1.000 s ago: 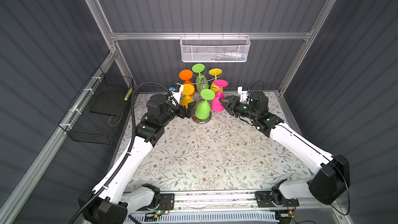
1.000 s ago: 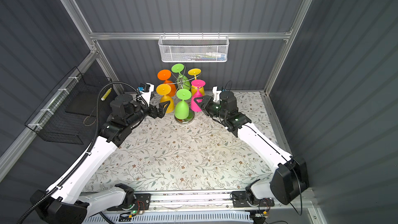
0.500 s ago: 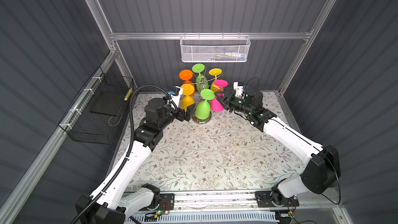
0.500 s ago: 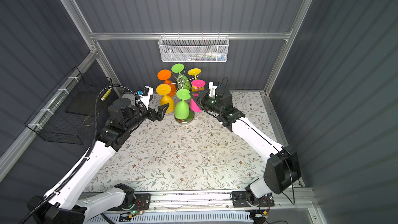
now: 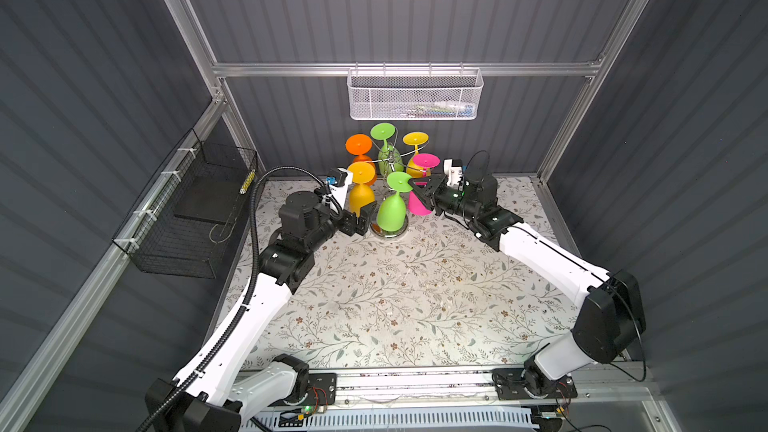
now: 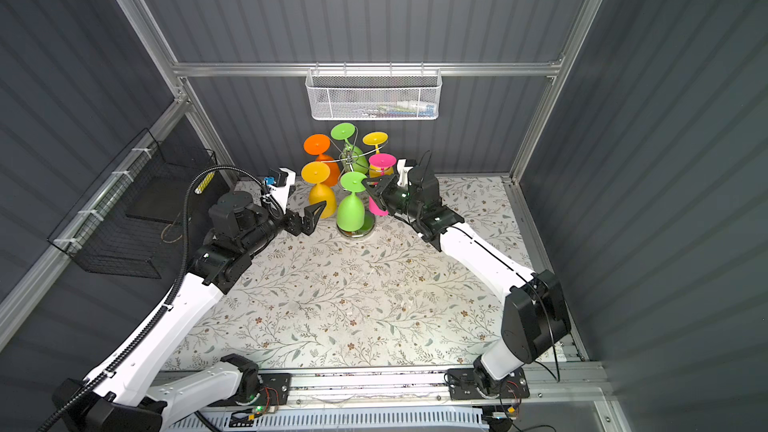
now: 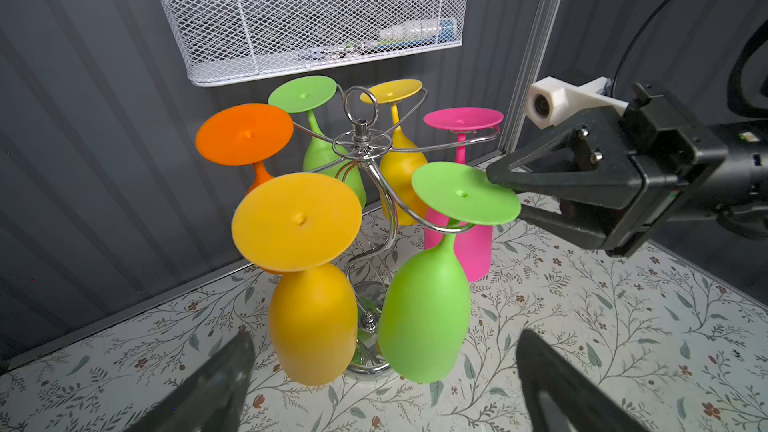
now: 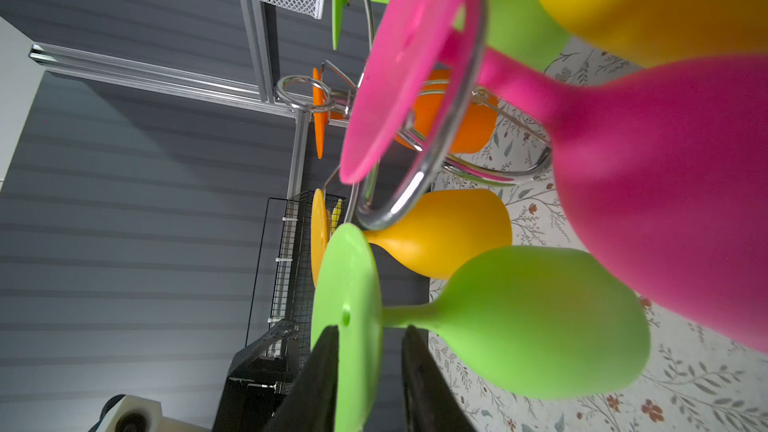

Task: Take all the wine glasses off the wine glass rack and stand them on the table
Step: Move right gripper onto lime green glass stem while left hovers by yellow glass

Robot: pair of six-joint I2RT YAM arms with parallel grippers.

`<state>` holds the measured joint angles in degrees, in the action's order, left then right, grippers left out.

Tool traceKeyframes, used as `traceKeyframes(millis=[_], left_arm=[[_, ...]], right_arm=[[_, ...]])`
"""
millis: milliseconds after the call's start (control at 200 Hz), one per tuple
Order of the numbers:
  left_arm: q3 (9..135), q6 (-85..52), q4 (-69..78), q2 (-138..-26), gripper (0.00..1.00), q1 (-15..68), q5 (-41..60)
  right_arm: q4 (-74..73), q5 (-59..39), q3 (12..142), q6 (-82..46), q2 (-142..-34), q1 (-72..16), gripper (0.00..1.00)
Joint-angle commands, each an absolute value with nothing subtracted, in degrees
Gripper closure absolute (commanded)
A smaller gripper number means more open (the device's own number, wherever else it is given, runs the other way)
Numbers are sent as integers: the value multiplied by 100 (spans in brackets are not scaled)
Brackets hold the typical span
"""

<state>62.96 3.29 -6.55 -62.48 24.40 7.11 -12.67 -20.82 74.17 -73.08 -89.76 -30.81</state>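
One change | your right tool (image 8: 370,338) has moved in, jaws narrowing astride the foot of the near green wine glass (image 7: 424,317), not yet pinching | glass hangs on wine glass rack (image 7: 361,141), far-centre desk (image 5: 415,305) | left tool (image 6: 311,218) wide, empty | grasp looks close.

The flat, floral-printed white tabletop (image 5: 415,305) bears a tall chrome wire wine glass rack (image 5: 395,234). Its round base sits at twelve o'clock.

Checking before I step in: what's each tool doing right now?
Left tool: open, holding nothing.
Right tool: astride the front green glass's foot; still closing, not yet gripping.
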Motion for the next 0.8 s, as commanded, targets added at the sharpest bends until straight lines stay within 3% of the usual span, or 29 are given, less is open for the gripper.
traceKeyframes(millis=[0,460,795], left_arm=[[6209,320,-544,-6132,2,2421,713],[6196,297,-528,-6144,2,2322,694],[6170,265,-509,-6205,2,2220,659]], right_arm=[[-1612,-1715,7372,-7398,-8913,-3127,75],[-1775,-1288,7286,-7493,-8808,-3263,91],[-1751,-920,7154,-7348,-8551,-3440,95]])
